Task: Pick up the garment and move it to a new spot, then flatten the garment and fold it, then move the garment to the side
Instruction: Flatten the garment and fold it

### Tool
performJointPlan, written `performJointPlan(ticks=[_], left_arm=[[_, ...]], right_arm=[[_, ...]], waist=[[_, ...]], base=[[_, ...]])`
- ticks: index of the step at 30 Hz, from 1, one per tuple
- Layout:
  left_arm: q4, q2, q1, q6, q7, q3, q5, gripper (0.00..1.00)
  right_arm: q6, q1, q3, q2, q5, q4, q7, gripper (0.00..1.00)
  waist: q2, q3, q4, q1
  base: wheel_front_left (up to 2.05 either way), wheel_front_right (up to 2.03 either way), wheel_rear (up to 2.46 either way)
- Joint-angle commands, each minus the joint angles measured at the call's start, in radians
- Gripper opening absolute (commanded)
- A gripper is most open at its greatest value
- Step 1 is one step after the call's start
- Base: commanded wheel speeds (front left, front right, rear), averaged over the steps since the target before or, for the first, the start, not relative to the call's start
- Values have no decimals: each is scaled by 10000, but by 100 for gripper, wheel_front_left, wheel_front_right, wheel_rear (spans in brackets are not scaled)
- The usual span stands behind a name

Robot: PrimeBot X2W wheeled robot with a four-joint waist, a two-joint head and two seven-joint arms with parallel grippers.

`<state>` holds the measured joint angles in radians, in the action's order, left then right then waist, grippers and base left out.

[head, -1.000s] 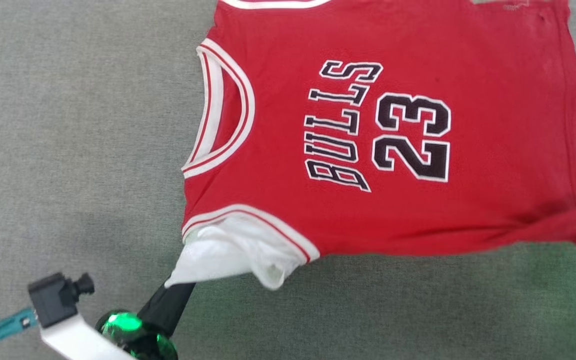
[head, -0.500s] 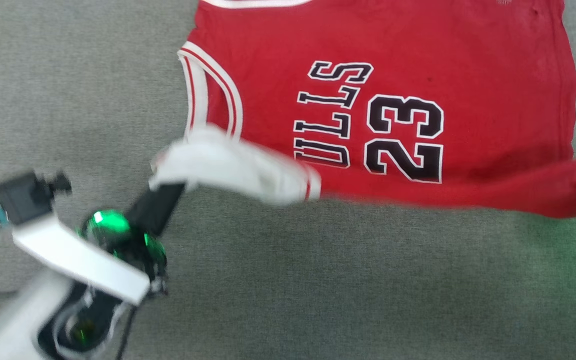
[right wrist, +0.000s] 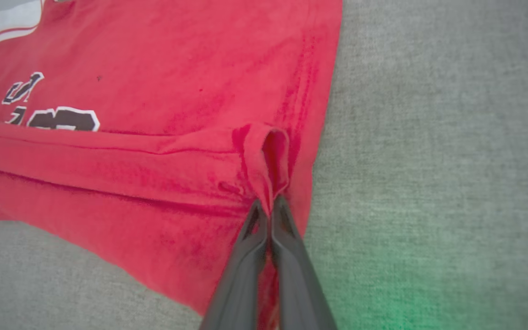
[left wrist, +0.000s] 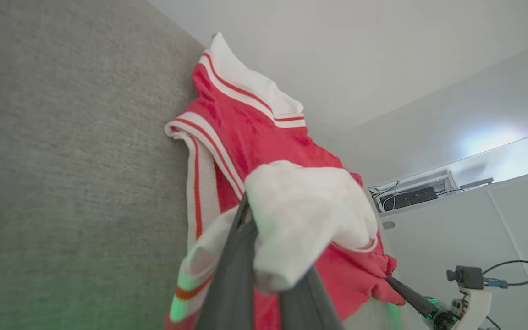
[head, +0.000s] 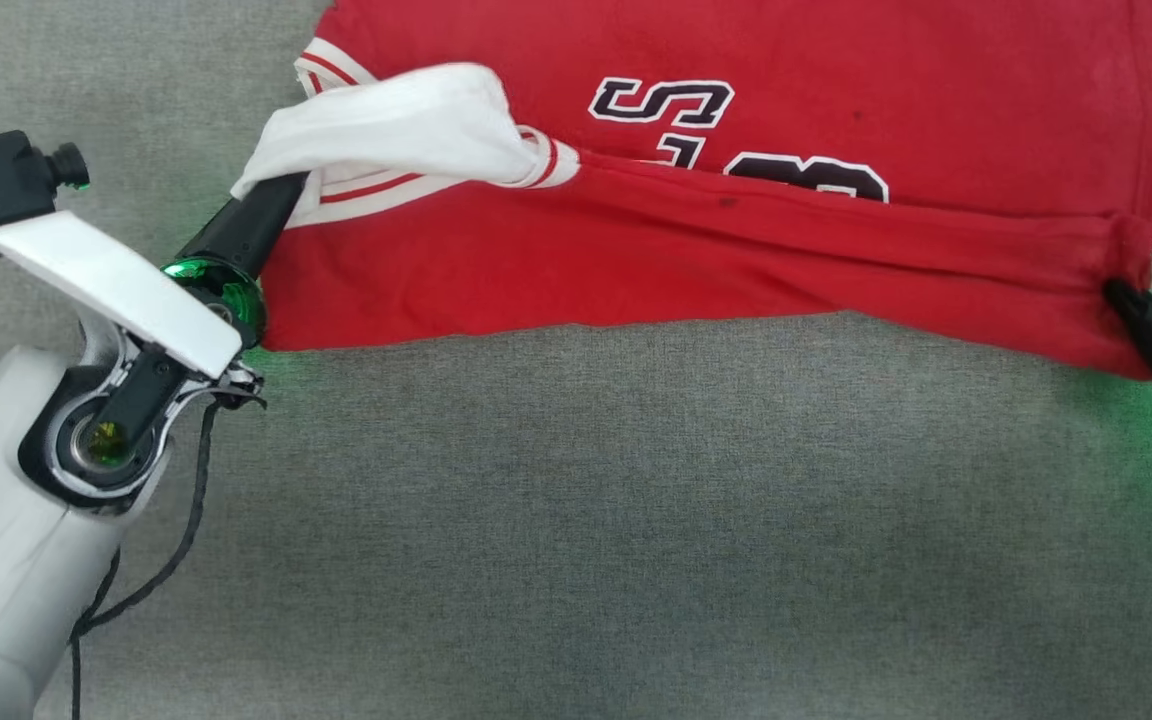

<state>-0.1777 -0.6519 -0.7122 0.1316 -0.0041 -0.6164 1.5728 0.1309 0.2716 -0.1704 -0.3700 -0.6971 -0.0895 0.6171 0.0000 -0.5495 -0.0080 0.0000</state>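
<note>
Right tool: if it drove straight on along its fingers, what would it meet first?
The garment itself. The right tool is shut on a pinched fold near its corner, with more red cloth lying straight beyond; how steeply it tilts down is unclear.

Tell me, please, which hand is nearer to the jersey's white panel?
Left. The left hand is shut on the white panel at the shoulder end of the jersey; the right hand is shut on the red hem corner at the opposite end.
</note>
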Motion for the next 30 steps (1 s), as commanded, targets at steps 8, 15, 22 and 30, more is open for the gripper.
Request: performJointPlan(ticks=[8,15,22,30], left_arm=[[-1100,90,-493,-27,213,-476,-532,0],[-1400,28,-626,-28,102,-969,-863,0],[-1256,-177,-1006,-28,-405,-1540,-1362,100],[-191,-1508,-1577,-25,-587,-2424,-2342,100]], right_arm=[[-5,756,467,78,236,475,-686,0],[-5,1116,836,-60,508,911,-1128,0],[-5,1216,669,-89,878,1298,-1822,100],[-3,955,251,-25,1473,960,-2185,100]], waist=[[0,-273,-148,0],[0,-245,-169,0],[0,334,44,0],[0,1148,273,0]], base=[[0,0,0],[0,0,0],[0,0,0],[0,0,0]])
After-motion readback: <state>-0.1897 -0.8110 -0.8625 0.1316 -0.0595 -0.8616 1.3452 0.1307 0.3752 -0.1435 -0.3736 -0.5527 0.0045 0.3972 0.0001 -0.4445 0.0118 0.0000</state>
